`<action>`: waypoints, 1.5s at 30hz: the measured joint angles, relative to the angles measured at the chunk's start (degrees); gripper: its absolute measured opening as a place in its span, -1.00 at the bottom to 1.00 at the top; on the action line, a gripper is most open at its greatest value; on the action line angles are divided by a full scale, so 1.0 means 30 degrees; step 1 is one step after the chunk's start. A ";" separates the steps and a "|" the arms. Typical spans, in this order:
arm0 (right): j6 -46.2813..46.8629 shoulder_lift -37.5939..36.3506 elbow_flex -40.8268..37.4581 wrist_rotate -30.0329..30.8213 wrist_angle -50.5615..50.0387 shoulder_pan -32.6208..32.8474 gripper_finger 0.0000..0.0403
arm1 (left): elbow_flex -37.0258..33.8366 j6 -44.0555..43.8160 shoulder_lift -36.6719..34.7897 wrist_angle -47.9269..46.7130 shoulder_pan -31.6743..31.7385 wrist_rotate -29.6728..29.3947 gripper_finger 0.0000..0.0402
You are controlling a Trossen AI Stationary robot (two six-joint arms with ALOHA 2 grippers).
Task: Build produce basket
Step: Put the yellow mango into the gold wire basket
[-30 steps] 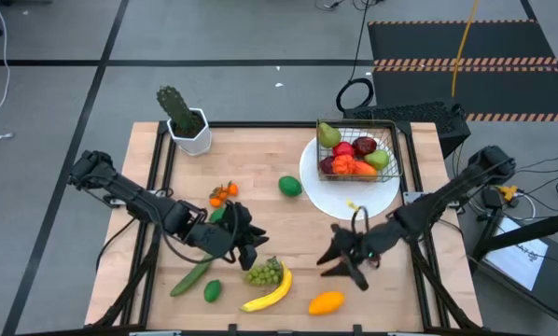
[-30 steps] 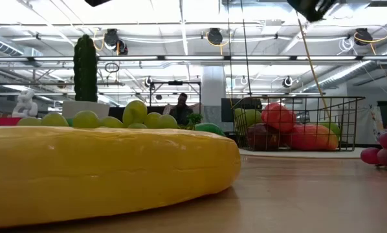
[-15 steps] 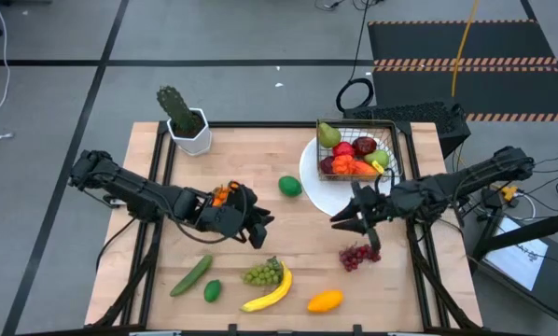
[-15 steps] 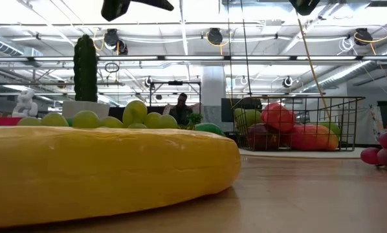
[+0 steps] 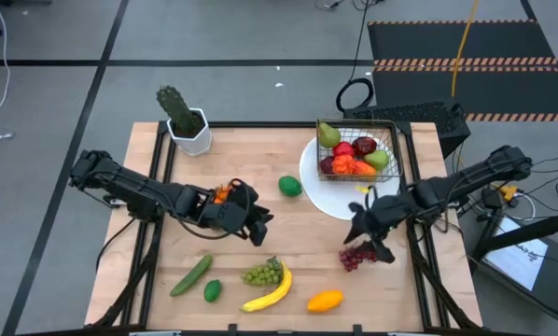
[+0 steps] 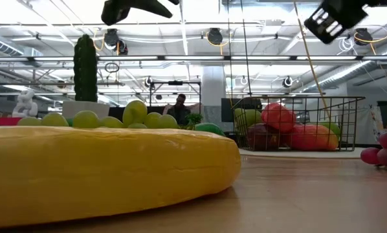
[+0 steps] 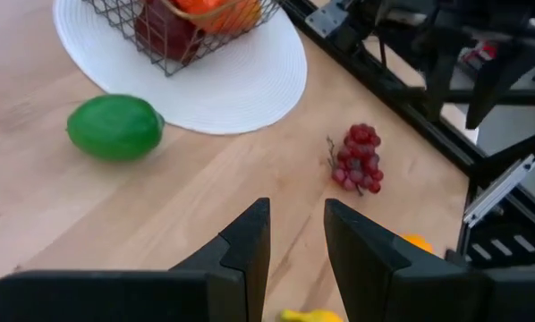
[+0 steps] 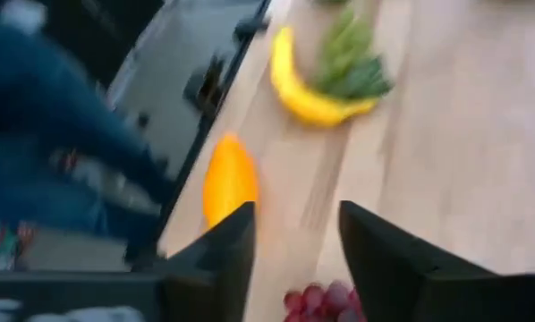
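The wire basket [image 5: 393, 140] stands on a white plate [image 5: 327, 198] at the far right and holds a pear, red apples and other produce [image 5: 354, 154]. On the table lie a green lime [image 5: 289, 186], purple grapes [image 5: 355, 258], green grapes [image 5: 263, 273], a banana [image 5: 272, 292], an orange mango [image 5: 326, 301], a cucumber [image 5: 192, 275], a second lime [image 5: 212, 291] and small oranges [image 5: 223, 193]. My left gripper [image 5: 263, 227] hovers open over the table's middle, nothing between its fingers [image 7: 250, 241]. My right gripper [image 5: 367, 240] hangs open just beyond the purple grapes [image 8: 317, 300].
A potted cactus [image 5: 181, 117] stands at the far left corner. Bare wood lies between the two grippers and along the table's left side. Dark frame rails run along the table's right edge [image 7: 402, 98].
My left gripper has moved a little toward the table's far right. My right gripper has drawn back from over the purple grapes toward the right edge and turned; the grapes, covered by it before, now lie in plain view on the table.
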 joint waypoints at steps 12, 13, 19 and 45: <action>-0.0728 0.6039 -0.0803 -0.3389 0.5672 0.2456 0.77 | -0.0007 -0.0674 0.0000 -0.1451 -0.0029 0.2824 -0.46; -0.0594 0.6527 -0.0803 -0.3393 0.6518 0.2680 0.82 | -0.0007 -0.0680 0.0000 -0.1448 -0.0029 0.2917 -0.46; 0.1722 0.9444 -0.0799 -0.1787 0.9423 0.4006 0.92 | -0.0007 -0.0012 0.0000 -0.1455 -0.0029 0.2992 -0.46; 0.2101 1.4938 -0.0220 0.2671 1.2865 0.5174 0.49 | -0.0007 0.1410 0.0000 -0.1248 -0.0777 0.2822 -0.46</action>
